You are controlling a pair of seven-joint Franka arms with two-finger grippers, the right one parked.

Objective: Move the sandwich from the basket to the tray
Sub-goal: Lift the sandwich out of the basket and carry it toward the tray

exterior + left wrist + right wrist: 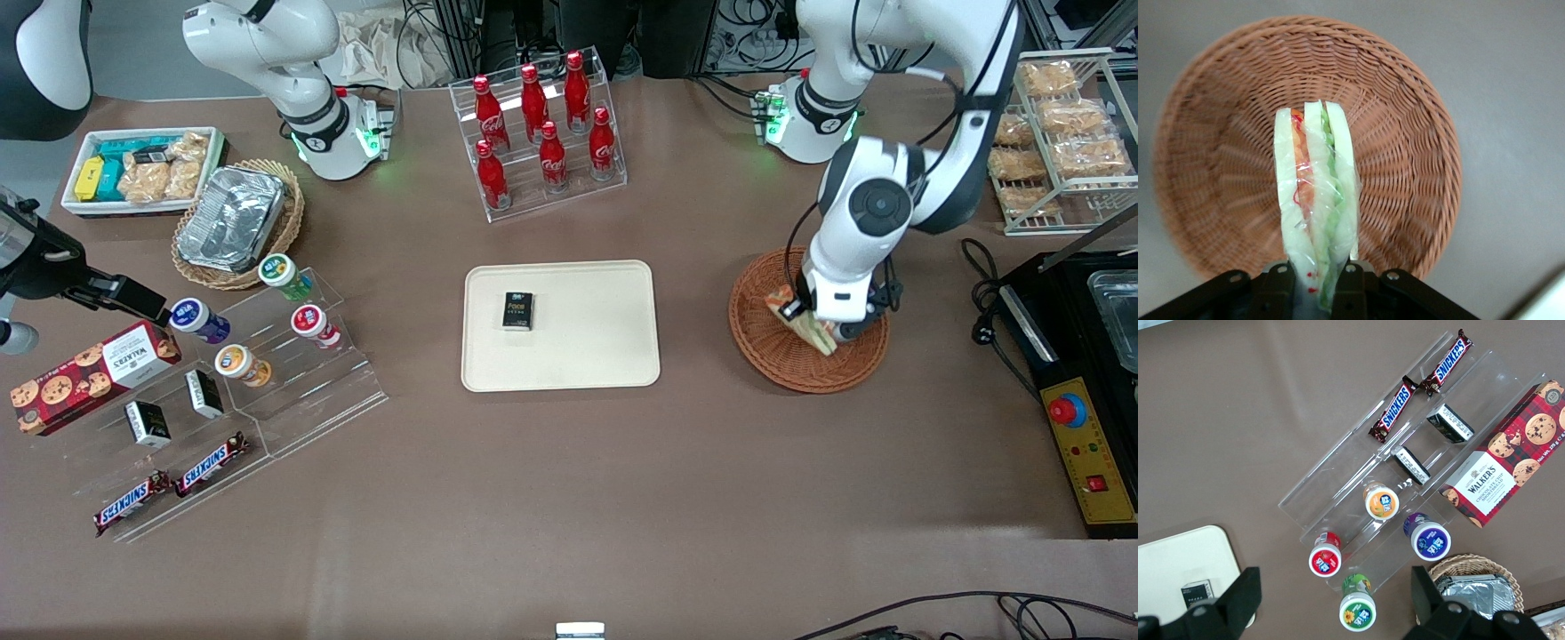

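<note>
The sandwich [1315, 200] was clamped between the fingers of the gripper [1317, 275], standing on edge with its orange-red and green layers showing under clear wrap. It hung above the basket [1405, 153], lifted off the weave. In the front view the gripper [822, 331] sat over the basket [765, 342], with the sandwich [794, 316] poking out beneath the wrist. The basket stood toward the working arm's end of the table. The tray [587, 356] lay well apart from it, at the table's middle, with a small black box [517, 311] on it.
</note>
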